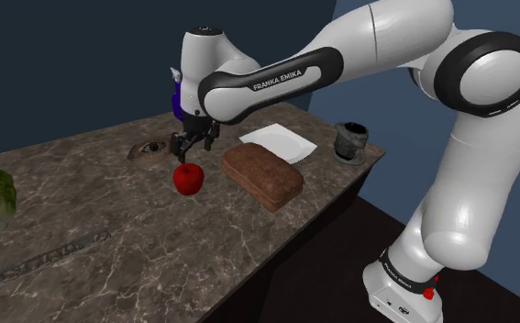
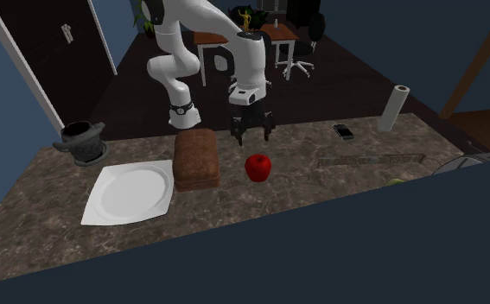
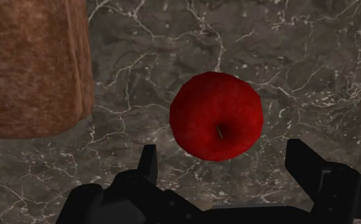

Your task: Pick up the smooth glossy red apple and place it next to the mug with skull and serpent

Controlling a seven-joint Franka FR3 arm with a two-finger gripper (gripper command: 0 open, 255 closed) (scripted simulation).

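Apple [image 3: 217, 116], glossy deep red with a short stem in its dimple, is sitting on the marbled tabletop [image 3: 300, 51] while the released pincer [image 1: 194, 144] is hovering just above.

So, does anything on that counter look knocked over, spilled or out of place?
Nothing stands out. The red apple sits stem-up on the counter, the brown loaf lies flat beside the white plate, and the dark mug stands upright.

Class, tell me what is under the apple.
The apple rests on the dark marbled counter; the patch beneath it is covered. The open hand hangs above it, not touching.
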